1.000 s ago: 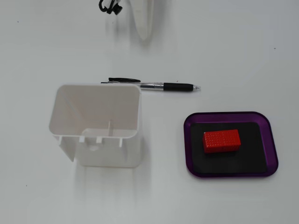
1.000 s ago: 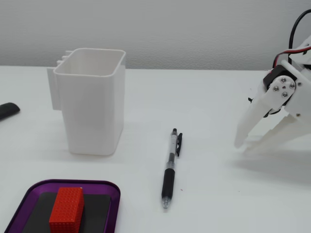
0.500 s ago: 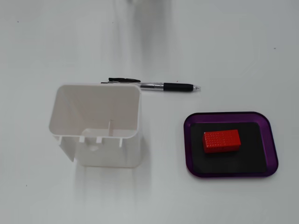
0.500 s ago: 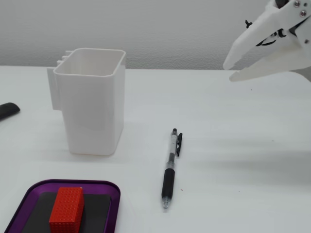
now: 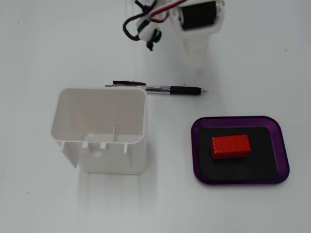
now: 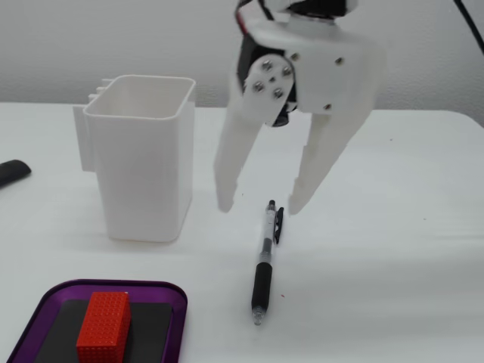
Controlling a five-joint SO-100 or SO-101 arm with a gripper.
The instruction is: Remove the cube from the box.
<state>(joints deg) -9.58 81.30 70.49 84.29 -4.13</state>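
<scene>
The red ribbed cube [image 5: 230, 146] lies flat on the black floor of the purple-rimmed box [image 5: 194, 145], at the right in a fixed view. In the other fixed view the cube [image 6: 103, 325] and the box [image 6: 113, 286] are at the bottom left. My white gripper [image 6: 260, 206] is open and empty. Its two fingers point down and hang above the top end of a pen, well away from the box. In the top-down fixed view only the arm's wrist [image 5: 199, 17] and a faint white finger show at the top edge.
A tall white open-topped container [image 5: 99, 131] stands left of the box and also shows in the other fixed view [image 6: 144, 166]. A black and silver pen [image 5: 175, 90] lies between container and arm, also seen under the gripper [image 6: 263, 280]. A small black object [image 6: 11, 172] sits at the left edge.
</scene>
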